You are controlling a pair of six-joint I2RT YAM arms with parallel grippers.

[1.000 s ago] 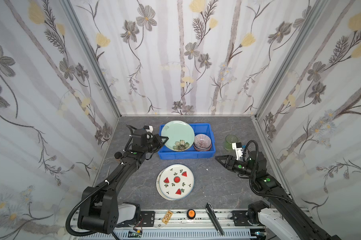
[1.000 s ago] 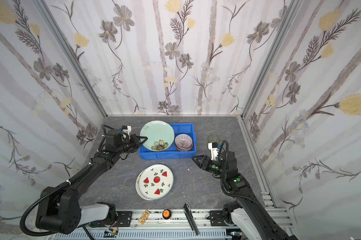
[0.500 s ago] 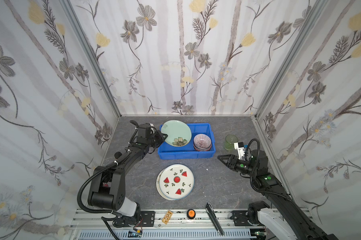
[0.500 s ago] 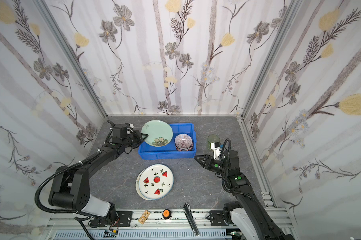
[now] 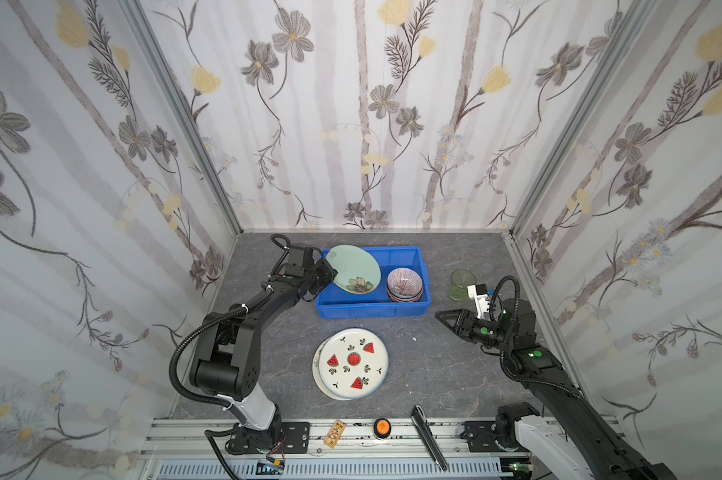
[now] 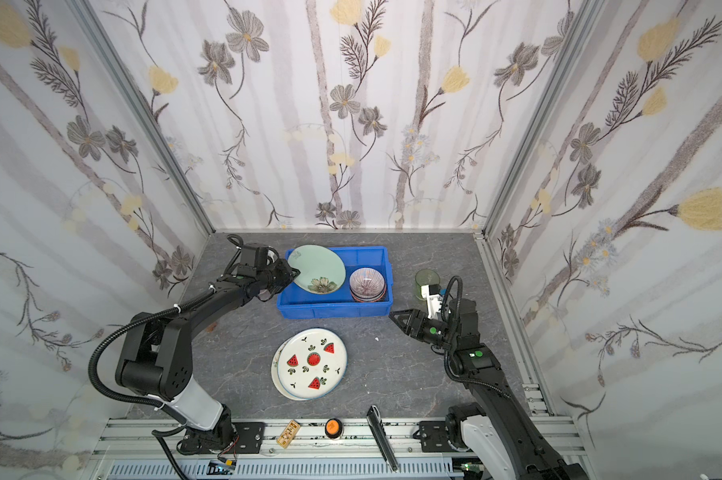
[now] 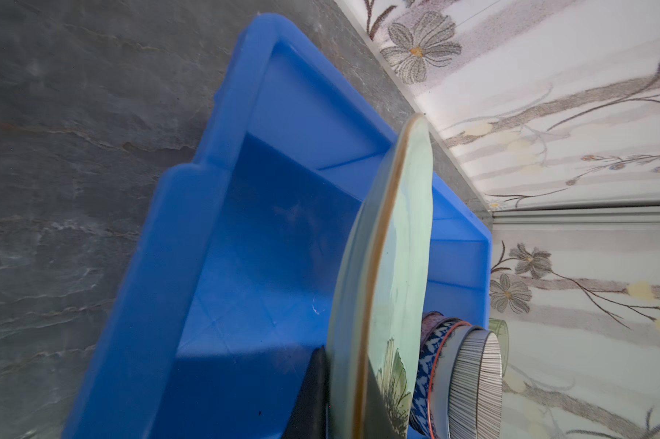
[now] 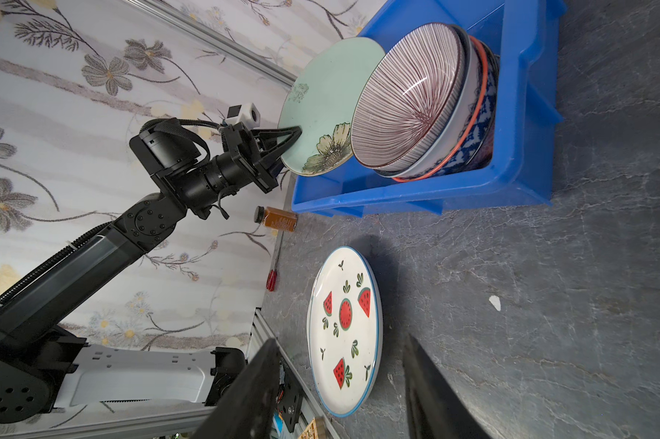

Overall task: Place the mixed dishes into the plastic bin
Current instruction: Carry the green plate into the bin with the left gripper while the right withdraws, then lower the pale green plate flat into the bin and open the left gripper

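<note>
1. The left jaws are shut tight on the rim of the green plate (image 5: 353,268), one on its face and one on its underside (image 7: 343,304).
2. From that grip the plate juts out ahead of the jaws, tilted. It hangs over the end of the bin (image 5: 371,311) nearest them, with its flower edge lowest, inside the walls.
3. The nested bowls (image 5: 405,284) sit in the bin's far end, just past the plate's flower edge (image 8: 330,150) as seen from the left jaws. I cannot tell whether plate and bowls touch.
4. The right jaws stand about half open with nothing between them. They hover over the counter (image 5: 434,370), with their tips pointing at the bowls' end of the bin but apart from it.
5. Two stacked melon plates (image 5: 353,362) lie flat on the counter, ahead of the right jaws and lower, well apart from the left jaws.
6. The tumbler (image 5: 460,286) stands upright on the counter, off to the side of the right jaws near their base.
7. A tan tag (image 5: 335,433) lies on the front rail (image 5: 184,432), far behind both jaws. Its marks are too small to read.
</note>
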